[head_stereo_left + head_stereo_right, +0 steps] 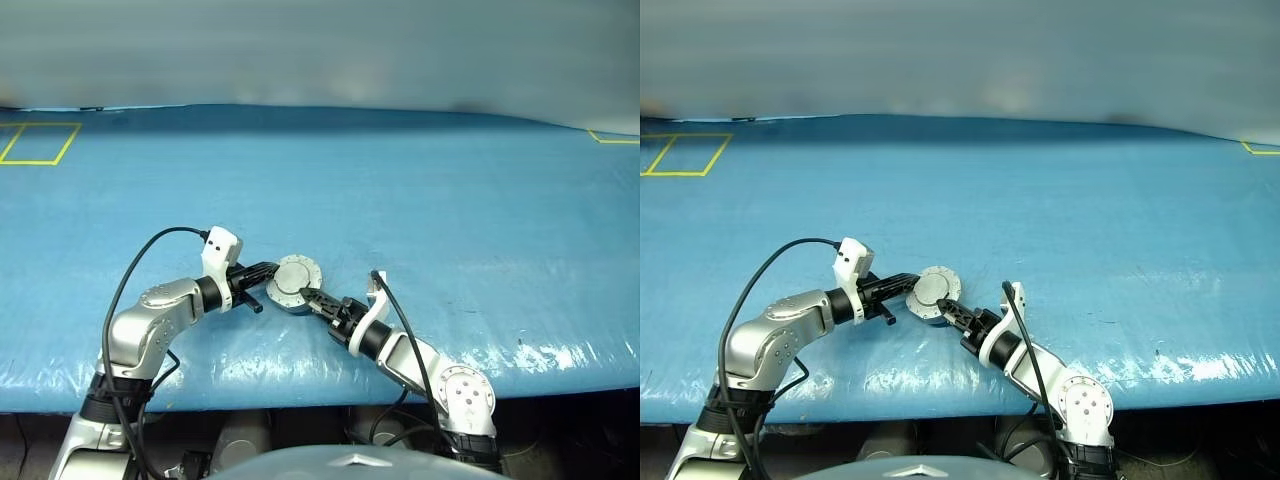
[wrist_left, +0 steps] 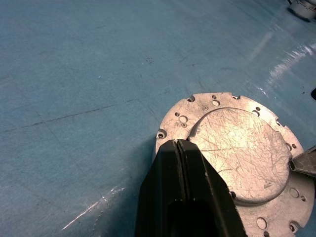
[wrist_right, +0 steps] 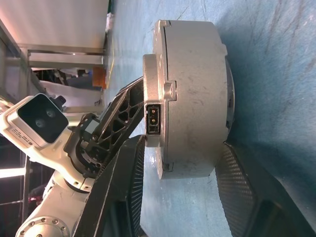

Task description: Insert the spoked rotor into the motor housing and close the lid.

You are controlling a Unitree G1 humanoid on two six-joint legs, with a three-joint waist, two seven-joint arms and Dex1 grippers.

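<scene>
The motor housing (image 1: 295, 280) is a grey puck near the table's front edge, with the lid (image 2: 237, 148) closed flat on top of it. My left gripper (image 1: 274, 269) is shut, its tips resting on the lid's holed rim (image 2: 170, 126). My right gripper (image 3: 182, 148) reaches in from the opposite side. One of its fingers (image 3: 128, 173) is against the lid face and the other lies under the housing's base, so it is shut on the housing. A small connector socket (image 3: 154, 118) shows on the housing's side wall. The spoked rotor is hidden.
A blue cover (image 1: 400, 190) spreads over the wide table. Yellow tape outlines lie at the far left (image 1: 40, 142) and far right (image 1: 612, 137). The table's front edge (image 1: 300, 395) runs under both arms.
</scene>
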